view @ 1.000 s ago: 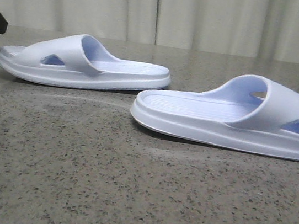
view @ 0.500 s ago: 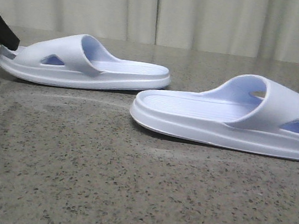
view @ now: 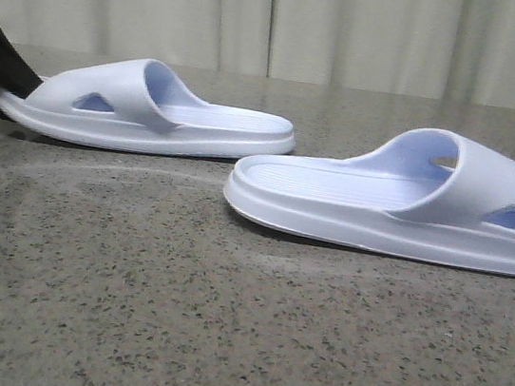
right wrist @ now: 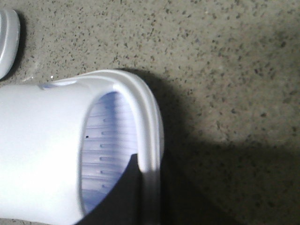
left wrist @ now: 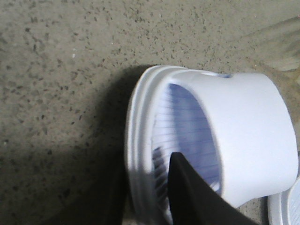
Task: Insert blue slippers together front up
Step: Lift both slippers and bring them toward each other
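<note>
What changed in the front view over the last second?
The left pincer came in from the left edge and now straddles the toe rim of the left slipper, one finger on the footbed. That slipper nudged slightly to the right. Whether the grip has closed is unclear. The right slipper and the table stayed as they were.

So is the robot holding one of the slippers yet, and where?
The left gripper straddles the toe rim of the left slipper, one finger inside; whether it grips cannot be told. The right slipper likewise.
</note>
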`<state>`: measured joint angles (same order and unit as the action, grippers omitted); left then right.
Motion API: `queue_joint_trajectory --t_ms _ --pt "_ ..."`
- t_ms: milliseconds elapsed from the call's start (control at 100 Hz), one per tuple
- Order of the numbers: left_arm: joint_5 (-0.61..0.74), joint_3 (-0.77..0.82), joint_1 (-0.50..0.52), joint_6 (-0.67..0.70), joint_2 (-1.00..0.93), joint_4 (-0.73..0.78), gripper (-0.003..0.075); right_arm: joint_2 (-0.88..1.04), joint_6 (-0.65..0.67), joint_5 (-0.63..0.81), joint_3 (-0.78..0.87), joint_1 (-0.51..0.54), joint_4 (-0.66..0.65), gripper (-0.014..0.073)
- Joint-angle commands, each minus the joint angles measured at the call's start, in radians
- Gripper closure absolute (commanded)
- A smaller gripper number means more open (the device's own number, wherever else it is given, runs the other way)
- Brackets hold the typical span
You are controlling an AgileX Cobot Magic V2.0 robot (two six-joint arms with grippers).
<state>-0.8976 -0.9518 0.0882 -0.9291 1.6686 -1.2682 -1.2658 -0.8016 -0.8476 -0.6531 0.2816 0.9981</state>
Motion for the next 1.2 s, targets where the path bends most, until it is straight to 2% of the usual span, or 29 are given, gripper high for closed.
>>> queue_joint_trajectory --t_ms 0,150,340,590,770,1190 --pt "-0.060 -0.027 -0.001 -0.031 -0.033 -0.071 0.0703 0.015 -0.020 0.007 -0.026 0.006 0.033 0.0697" --pt "-0.067 -0.027 0.012 -0.049 -0.060 -0.075 0.0705 0.017 -0.020 0.026 -0.028 0.006 0.046 0.0697" --pt "-0.067 -0.027 0.076 -0.059 -0.152 -0.062 0.0705 0.084 -0.020 0.082 -0.028 0.007 0.085 0.0697" --pt "-0.101 -0.027 0.159 -0.035 -0.257 -0.043 0.0705 0.218 -0.084 0.098 -0.028 0.007 0.241 0.0697" --pt "-0.136 -0.027 0.162 -0.007 -0.283 -0.027 0.0705 0.274 -0.183 0.076 -0.028 0.007 0.416 0.0697" --pt "-0.296 -0.027 0.162 0.045 -0.283 -0.091 0.0705 0.199 -0.265 -0.019 -0.028 -0.017 0.542 0.0697"
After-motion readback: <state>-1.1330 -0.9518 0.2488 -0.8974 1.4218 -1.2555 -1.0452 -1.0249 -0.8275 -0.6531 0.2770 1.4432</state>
